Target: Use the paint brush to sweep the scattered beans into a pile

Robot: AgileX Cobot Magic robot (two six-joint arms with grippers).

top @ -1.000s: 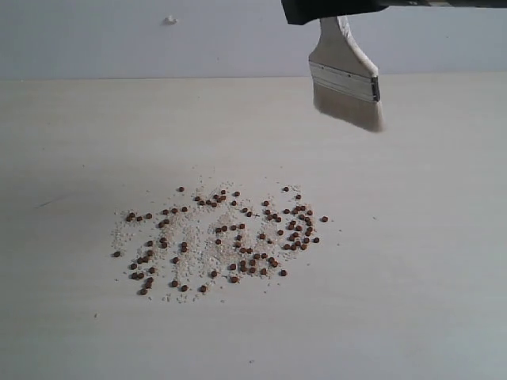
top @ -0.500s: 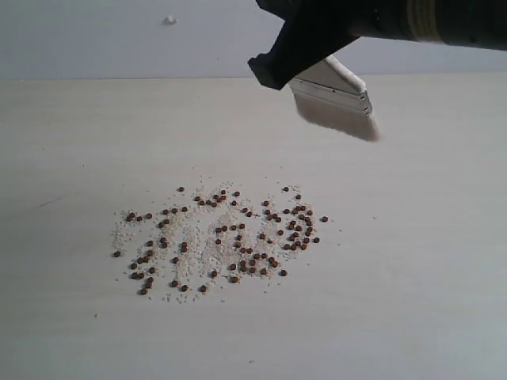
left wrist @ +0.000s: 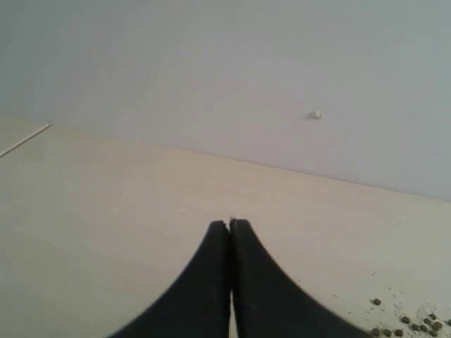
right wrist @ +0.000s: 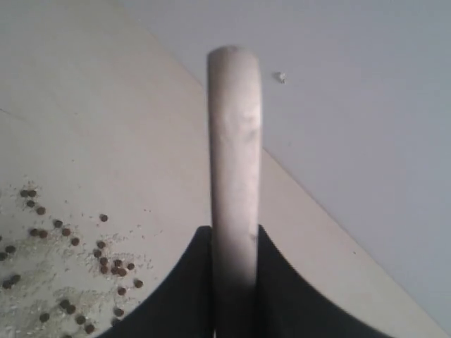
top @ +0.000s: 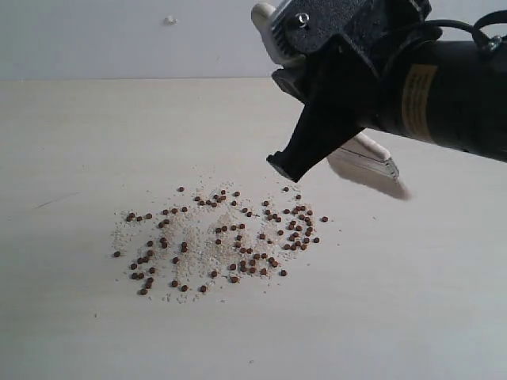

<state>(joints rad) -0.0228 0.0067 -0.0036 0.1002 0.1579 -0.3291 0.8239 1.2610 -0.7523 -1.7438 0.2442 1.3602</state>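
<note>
The beans [top: 222,237] lie scattered over the pale table [top: 79,332], mixed with fine whitish crumbs. My right gripper [top: 295,158] hangs well above the right end of the scatter, shut on the paint brush. The brush's silver ferrule [top: 371,162] and off-white bristles [top: 384,182] stick out behind the black arm, right of the beans. In the right wrist view the pale handle [right wrist: 234,155] runs up between the jaws of the right gripper [right wrist: 235,236], with the beans [right wrist: 106,264] beside it. The left gripper [left wrist: 230,224] is shut and empty, and a few beans [left wrist: 416,325] lie off to its side.
A grey wall [top: 119,39] rises behind the table, with a small white speck [top: 169,20] on it. The black right arm [top: 444,95] fills the upper right of the exterior view. The left arm does not show in the exterior view.
The right arm has come down and closer to the camera, bringing the brush lower, to the right of the beans. The beans have not moved.
</note>
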